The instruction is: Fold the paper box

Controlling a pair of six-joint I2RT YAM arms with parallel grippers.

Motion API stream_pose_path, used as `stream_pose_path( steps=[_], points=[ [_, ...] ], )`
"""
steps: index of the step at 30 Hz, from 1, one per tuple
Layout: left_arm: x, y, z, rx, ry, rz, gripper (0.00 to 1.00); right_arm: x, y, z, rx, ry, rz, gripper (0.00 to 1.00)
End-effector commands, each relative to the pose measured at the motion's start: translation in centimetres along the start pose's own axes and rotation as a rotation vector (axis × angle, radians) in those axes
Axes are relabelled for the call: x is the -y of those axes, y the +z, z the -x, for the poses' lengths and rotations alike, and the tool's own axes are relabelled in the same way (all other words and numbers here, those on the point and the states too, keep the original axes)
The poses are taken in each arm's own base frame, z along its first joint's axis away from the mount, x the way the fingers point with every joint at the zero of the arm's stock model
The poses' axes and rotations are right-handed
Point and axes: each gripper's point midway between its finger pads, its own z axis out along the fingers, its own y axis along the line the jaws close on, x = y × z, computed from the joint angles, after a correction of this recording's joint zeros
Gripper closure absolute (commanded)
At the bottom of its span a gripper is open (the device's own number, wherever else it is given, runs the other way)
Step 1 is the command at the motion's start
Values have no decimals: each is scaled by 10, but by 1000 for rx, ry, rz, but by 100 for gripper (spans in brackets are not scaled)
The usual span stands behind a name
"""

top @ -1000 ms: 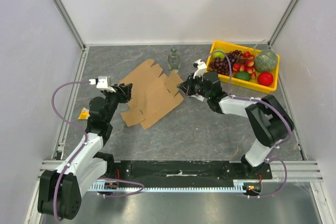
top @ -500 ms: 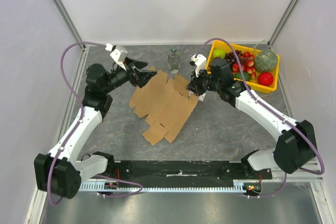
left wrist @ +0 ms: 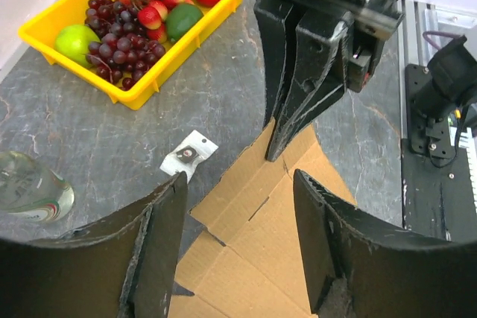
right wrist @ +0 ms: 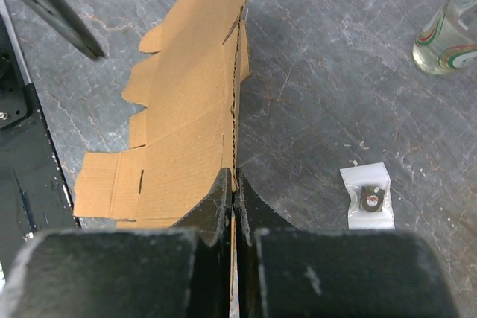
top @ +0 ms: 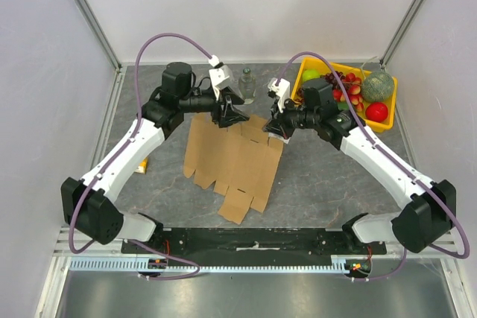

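Right gripper (top: 277, 123) pinches the far right corner of the unfolded paper box (top: 235, 158), top view; left gripper (top: 227, 115) hangs over its far edge. Left wrist: jaws wide, gripping nothing. Right wrist: jaws shut on the cardboard's edge.

Tabletop (top: 320, 176), contents:
- Paper box (top: 235, 158): centre, far right edge nipped in the right pincer (top: 277, 126); left pincer (top: 229, 118) above its far edge.
- Bottle (top: 247, 83): behind the paper box.
- Fruit tray (left wrist: 186, 48): far right corner.
- Sachet (right wrist: 370, 197): just right of the paper box.
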Motion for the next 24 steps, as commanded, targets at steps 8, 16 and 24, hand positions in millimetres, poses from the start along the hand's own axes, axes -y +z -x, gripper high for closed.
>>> stream_pose_path(
  steps=[8, 16, 24],
  points=[
    [10, 8, -8, -140, 134, -89, 41, -23, -24, 43, 109, -101, 80, 100],
    [26, 21, -16, -178, 130, -160, 49, -23, -24, 46, 114, -109, 84, 100],
    [25, 32, -29, -233, 117, -160, 60, -27, -29, 54, 137, -134, 94, 100]
  ],
)
